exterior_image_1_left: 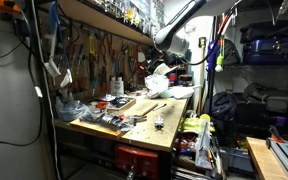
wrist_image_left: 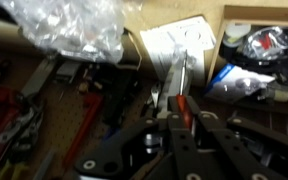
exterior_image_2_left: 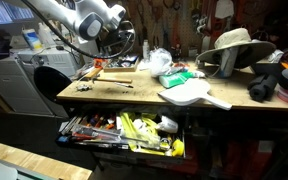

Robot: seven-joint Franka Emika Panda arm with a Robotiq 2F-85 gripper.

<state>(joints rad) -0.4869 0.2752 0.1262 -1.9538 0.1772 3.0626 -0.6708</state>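
Note:
In the wrist view my gripper (wrist_image_left: pixel 179 115) is shut on a tool with an orange-red handle, and its thin metal end (wrist_image_left: pixel 174 72) sticks out past the fingertips. I cannot tell exactly what kind of tool it is. The tool points towards a flat white printed paper and a crumpled clear plastic bag (wrist_image_left: pixel 69 25). Both exterior views show the gripper (exterior_image_1_left: pixel 161 58) (exterior_image_2_left: pixel 119 42) held up above the back of a cluttered wooden workbench (exterior_image_1_left: pixel 156 128) (exterior_image_2_left: pixel 134 92), close to the tool wall.
Hand tools hang on the pegboard wall (exterior_image_1_left: pixel 94 55) and several lie on the bench. A straw hat (exterior_image_2_left: pixel 234 42) and a white flat paddle-shaped thing (exterior_image_2_left: pixel 199 95) sit on the bench. An open drawer full of tools (exterior_image_2_left: pixel 124 130) juts from the bench front.

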